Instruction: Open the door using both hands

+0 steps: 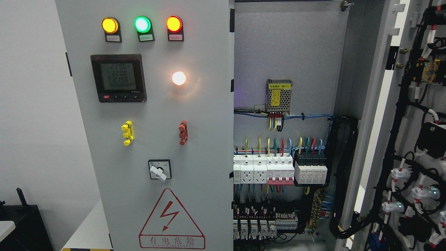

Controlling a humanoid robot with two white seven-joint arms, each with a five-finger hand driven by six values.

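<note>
Right door swung open, cut off at edge | left door closed | neither hand visible

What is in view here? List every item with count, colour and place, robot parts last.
Left cabinet door: one, grey, shut, left half.
Indicator lamps: three, yellow, green, red, top of that door.
Digital meter: one, black, below the lamps.
Lit round lamp: one, white-orange, right of the meter.
Handles: one yellow, one red, mid-door.
Rotary switch: one, white knob on black plate, lower door.
Warning triangle: one, red, door bottom.
Right door: one, swung open, wiring on its inside, far right.
Power supply: one, metal mesh with yellow label, inside cabinet.
Breaker row: white and black, coloured wires above.
Robot hand: none in view.
</note>
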